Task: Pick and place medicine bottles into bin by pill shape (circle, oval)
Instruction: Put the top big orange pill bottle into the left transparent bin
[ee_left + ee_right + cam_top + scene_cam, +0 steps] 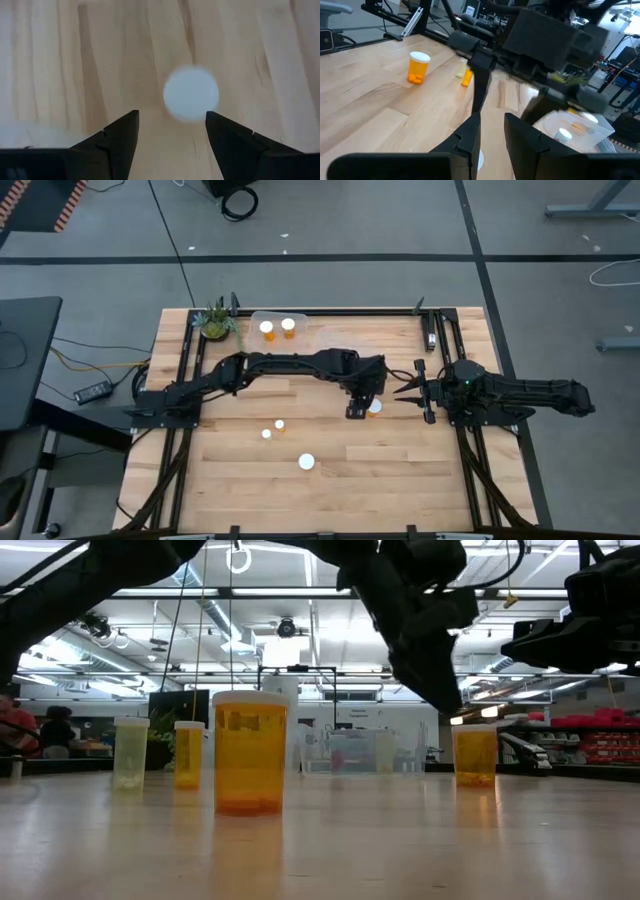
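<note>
Left gripper poised over the right-centre of the wooden table, fingers spread wide and empty above the round white cap of a medicine bottle, touching nothing. Seen from the left wrist, that cap a blurred white disc just ahead of the gap between the fingers. Right gripper hanging just beside the same bottle on its other side, jaws parted only narrowly, gripping nothing. From table height, same bottle upright, orange and translucent, under the dark left arm. Elsewhere: two orange bottles already in the clear bin at the far edge beside a small potted plant; two much smaller bottles standing close together near mid-table; a bigger white-capped bottle nearer the front edge, well apart from both grippers.
</note>
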You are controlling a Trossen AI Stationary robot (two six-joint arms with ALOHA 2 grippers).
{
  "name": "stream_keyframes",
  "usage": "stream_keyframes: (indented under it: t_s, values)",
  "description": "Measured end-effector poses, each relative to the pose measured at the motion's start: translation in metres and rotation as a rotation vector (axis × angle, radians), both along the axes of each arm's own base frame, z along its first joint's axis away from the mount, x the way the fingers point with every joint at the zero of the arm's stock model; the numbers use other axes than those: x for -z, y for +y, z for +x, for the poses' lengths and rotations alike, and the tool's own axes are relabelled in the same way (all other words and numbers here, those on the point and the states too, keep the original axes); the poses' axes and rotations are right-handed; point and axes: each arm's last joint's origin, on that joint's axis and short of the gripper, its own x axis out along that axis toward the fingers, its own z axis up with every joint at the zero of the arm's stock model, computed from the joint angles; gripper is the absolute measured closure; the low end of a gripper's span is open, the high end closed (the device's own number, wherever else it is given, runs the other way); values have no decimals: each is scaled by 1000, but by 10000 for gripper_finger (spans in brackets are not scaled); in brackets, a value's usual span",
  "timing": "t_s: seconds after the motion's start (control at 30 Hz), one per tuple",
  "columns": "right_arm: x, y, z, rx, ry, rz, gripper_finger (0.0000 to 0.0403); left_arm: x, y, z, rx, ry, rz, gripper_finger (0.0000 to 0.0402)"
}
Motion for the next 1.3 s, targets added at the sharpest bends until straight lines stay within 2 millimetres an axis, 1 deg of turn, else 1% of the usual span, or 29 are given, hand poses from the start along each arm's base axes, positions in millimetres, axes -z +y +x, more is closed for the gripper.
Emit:
stream_keyframes:
  t_s: [0.07,0.2,0.37,0.4,0.53,0.6,0.67,0.83,1.17,1.3]
  values:
    - [0,0,0,0,0,0,310,2,-3,1,4,5,1,161]
    - [1,0,0,0,7,1,310,-1,-5,5,11,-47,3,160]
    - [1,0,0,0,8,1,310,-2,-8,7,23,-80,-26,146]
    - [1,0,0,0,8,1,310,-1,-9,8,23,-83,-29,142]
    - [1,0,0,0,8,1,310,14,-22,15,47,-87,-31,122]
    - [1,0,0,0,7,1,310,17,-27,19,60,-118,-29,112]
    - [1,0,0,0,8,1,310,21,-32,19,70,-105,-31,103]
    - [1,0,0,0,9,2,310,24,-29,21,72,-111,-8,87]
    - [1,0,1,0,10,2,310,24,-29,21,93,-111,35,88]
    - [1,0,1,0,10,2,310,25,-24,19,71,-82,26,88]
